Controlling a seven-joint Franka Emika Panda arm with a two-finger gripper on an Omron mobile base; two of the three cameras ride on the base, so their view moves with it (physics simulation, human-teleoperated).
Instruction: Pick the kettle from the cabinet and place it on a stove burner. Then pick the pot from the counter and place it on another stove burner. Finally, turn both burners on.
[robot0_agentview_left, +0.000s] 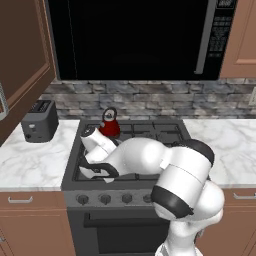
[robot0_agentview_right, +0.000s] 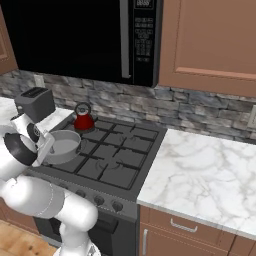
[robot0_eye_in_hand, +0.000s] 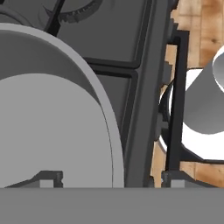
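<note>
Item: one wide shallow grey metal pot (robot0_agentview_right: 63, 146), on the front-left black-grated stove burner (robot0_agentview_right: 97, 165) of the dark cooktop. One small glossy red kettle (robot0_agentview_left: 109, 125) on the rear-left burner. Tool (robot0_eye_in_hand: 111, 179): fingertips spread astride the pot's rim, pinching nothing. Round front knobs (robot0_agentview_left: 105, 199), four visible, lie below and in front of the tool.

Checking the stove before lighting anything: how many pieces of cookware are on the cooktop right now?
2. The red kettle stands on the back-left burner; the grey pot sits on the front-left burner, just in front of it. The arm covers part of the stove, so something could be hidden.
</note>
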